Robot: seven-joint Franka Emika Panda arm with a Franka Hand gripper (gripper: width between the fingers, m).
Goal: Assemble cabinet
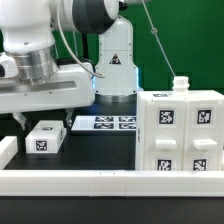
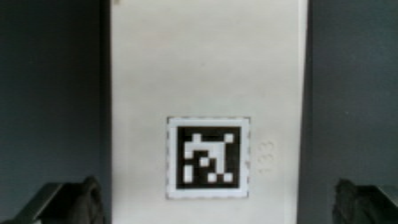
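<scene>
cabinet (image 1: 180,135), one big white box, stands at the near right of the counter (image 1: 100,150). it looks stiff, smooth and bulky, probably too wide to pinch whole, so the small top knob seems the best hold. one small tagged block (image 1: 42,137) lies left, and one marker board (image 1: 105,123) farther back. the gripper (image 2: 214,200) hangs with fingers apart, holding nothing.

Arm (image 1: 62,28): glossy white shells, black bands at the joints, upper left to centre of the exterior frame. Ribbed silver flange ring (image 1: 37,66) at left, above a flat white-grey hand housing (image 1: 45,95). White conical base (image 1: 117,58) with a blue-lit patch. Thin light grey cable (image 1: 152,32) at upper right. Wrist view: two dark fingers (image 2: 63,205), detail blurred.
</scene>
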